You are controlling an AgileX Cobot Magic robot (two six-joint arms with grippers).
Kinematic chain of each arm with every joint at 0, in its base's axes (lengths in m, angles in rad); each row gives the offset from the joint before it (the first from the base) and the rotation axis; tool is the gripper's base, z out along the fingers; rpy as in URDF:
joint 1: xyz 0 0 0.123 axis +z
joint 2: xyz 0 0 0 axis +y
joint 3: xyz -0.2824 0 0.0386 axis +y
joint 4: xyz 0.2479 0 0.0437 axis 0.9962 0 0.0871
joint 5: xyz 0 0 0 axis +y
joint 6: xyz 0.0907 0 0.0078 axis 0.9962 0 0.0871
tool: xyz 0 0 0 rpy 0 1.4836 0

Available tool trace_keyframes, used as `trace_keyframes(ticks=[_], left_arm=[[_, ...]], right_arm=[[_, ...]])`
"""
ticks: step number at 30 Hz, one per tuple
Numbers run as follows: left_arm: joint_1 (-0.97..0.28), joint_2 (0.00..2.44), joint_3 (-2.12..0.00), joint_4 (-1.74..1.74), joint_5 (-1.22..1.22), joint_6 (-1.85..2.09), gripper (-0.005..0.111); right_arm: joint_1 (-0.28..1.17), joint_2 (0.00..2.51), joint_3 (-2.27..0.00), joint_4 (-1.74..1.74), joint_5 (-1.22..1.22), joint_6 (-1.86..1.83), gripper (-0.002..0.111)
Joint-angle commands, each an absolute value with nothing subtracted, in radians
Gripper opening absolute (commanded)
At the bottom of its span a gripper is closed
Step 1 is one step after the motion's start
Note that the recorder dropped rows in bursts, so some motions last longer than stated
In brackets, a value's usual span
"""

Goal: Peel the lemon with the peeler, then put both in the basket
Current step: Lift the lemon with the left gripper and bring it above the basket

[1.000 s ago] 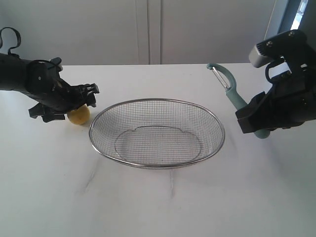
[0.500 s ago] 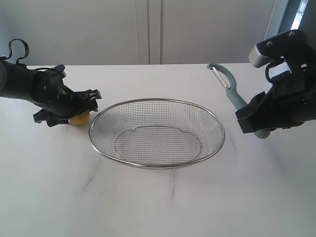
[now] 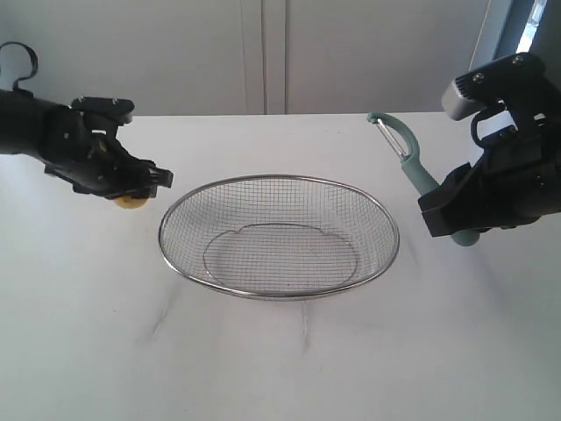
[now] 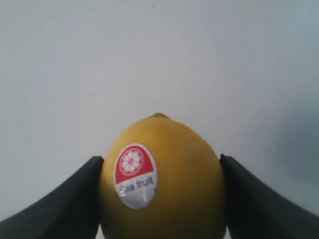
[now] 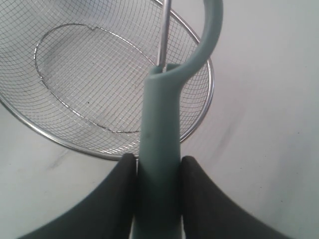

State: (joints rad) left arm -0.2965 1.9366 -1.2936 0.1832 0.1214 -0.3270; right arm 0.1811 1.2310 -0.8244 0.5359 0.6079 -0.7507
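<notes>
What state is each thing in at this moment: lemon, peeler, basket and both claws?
lemon, no peeled patch showing, sticker on, gripped on both sides
peeler, held by its handle, blade end up
basket, empty, upright on the table
left claw, shut on the lemon
right claw, shut on the peeler

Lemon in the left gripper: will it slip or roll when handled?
Round, so the lemon would probably roll if released on the flat table. Its skin looks smooth and the left gripper meets it at just two sides, so it may twist under peeling pressure.
</notes>
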Motion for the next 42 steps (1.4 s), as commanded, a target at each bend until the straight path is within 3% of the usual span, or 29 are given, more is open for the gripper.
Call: trace_keyframes(ticks=[1,9,22,34,42], left_arm=[[-0.301,1.817,-1.305,0.191,0.192,-0.287,0.000],[-0.301,1.643,-1.274,0.156,0.418,-0.075,0.000],[-0.308,1.183,-0.838,-0.120,0.266,0.343,0.000],[-0.603,1.106,-0.811,-0.369,0.307,0.565,0.000],[-0.683,1.106,-0.811,-0.374,0.304,0.565,0.000]], right_arm=[[0.176,1.229,-0.831,0.539,0.598,-0.760,0.000],[0.176,1.229,-0.831,0.539,0.598,-0.760,0.000],[0.176,1.229,-0.831,0.539,0.598,-0.760,0.000],[0.176,1.229,-0.831,0.541,0.598,-0.760,0.000],[0.176,1.229,-0.831,0.541,0.598,-0.760,0.000]])
